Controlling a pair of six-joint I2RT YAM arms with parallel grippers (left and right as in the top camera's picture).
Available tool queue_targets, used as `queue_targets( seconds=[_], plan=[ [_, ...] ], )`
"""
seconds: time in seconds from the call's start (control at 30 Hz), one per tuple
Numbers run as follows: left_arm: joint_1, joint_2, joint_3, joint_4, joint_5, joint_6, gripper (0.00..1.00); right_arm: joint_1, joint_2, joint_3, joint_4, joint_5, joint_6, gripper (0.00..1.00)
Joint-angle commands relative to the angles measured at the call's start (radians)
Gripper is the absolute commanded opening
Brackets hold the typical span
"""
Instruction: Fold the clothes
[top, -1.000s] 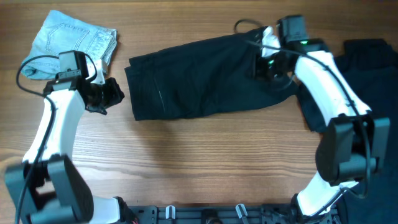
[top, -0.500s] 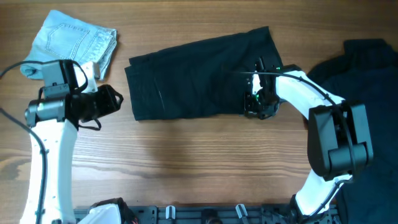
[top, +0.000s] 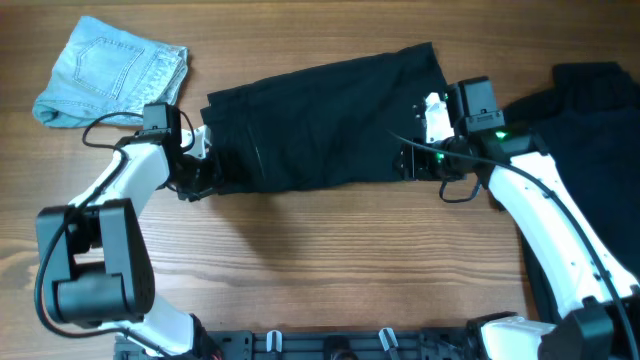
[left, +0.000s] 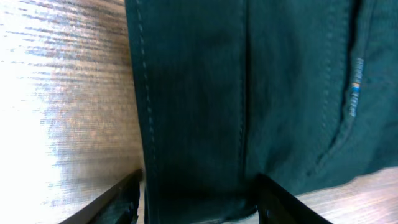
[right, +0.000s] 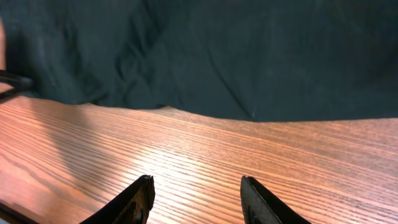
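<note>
Black folded cotton trousers (top: 320, 120) lie flat near the far edge of the wooden bench (top: 320, 260), about midway along it. The left gripper (left: 199, 208) is spread wide, its fingers straddling the trousers' left end. The right gripper (right: 196, 202) is likewise released, over bare wood beside their right end.

Shorts (top: 320, 120) are black, denim (top: 115, 65) pale blue, table (top: 330, 270) brown wood-grain.

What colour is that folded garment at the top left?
The folded garment is light blue denim; overhead view shows it best.
</note>
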Motion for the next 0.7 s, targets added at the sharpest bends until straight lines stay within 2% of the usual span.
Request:
queue_targets(
  seconds=[0.0,0.1,0.13,0.3,0.43,0.53,0.6,0.67],
  plan=[
    [-0.003,0.052,-0.003,0.016,-0.044,0.001,0.46,0.008,-0.023,0.005,0.009,-0.017,-0.015,0.50],
    [-0.003,0.099,-0.004,0.007,-0.044,0.001,0.10,0.008,-0.023,0.005,0.013,-0.016,-0.015,0.50],
    [-0.003,0.102,-0.004,-0.025,-0.053,0.002,0.04,0.008,-0.023,0.005,0.016,-0.016,-0.016,0.50],
    [0.045,0.092,-0.003,-0.257,-0.252,0.008,0.04,0.008,-0.023,0.005,0.010,-0.017,-0.015,0.49],
    [0.192,0.069,-0.003,-0.367,-0.262,-0.049,0.04,0.008,-0.023,0.005,0.009,-0.016,-0.015,0.49],
    [0.350,0.060,-0.003,-0.387,-0.257,-0.051,0.04,0.008,-0.023,0.005,0.100,-0.016,-0.012,0.49],
    [0.427,0.060,-0.003,-0.382,-0.227,-0.052,0.04,0.008,-0.014,0.005,0.225,0.003,0.004,0.50],
    [0.473,0.060,-0.003,-0.370,-0.194,-0.051,0.09,0.008,0.011,0.005,0.328,0.036,0.056,0.51]
  ],
)
